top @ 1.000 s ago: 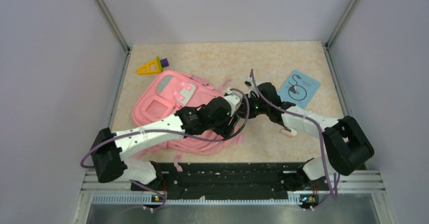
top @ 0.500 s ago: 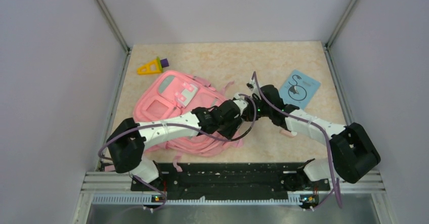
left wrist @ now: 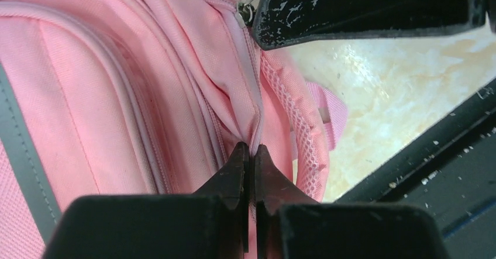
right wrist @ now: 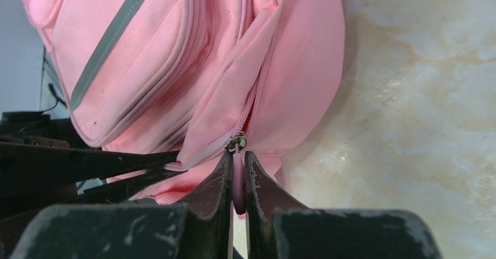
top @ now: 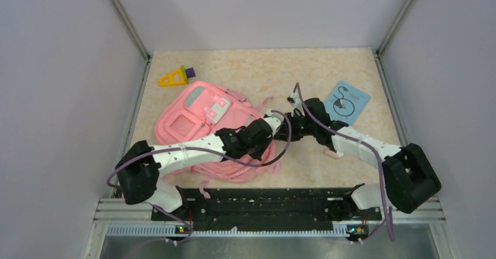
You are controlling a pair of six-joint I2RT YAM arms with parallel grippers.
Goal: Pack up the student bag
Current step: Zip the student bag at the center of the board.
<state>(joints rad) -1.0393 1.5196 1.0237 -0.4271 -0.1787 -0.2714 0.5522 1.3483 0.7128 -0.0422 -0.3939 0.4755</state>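
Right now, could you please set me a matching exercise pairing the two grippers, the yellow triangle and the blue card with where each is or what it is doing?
Column one:
1. left gripper
2. right gripper
3. yellow triangle
4. blue card

Column two:
A. lies far right, apart from the backpack
B. shut on the zipper pull
C. lies far left, close to the backpack
D. shut on a fold of backpack fabric beside the zipper

Pairs: 1-D; 2-B; 3-C; 4-A
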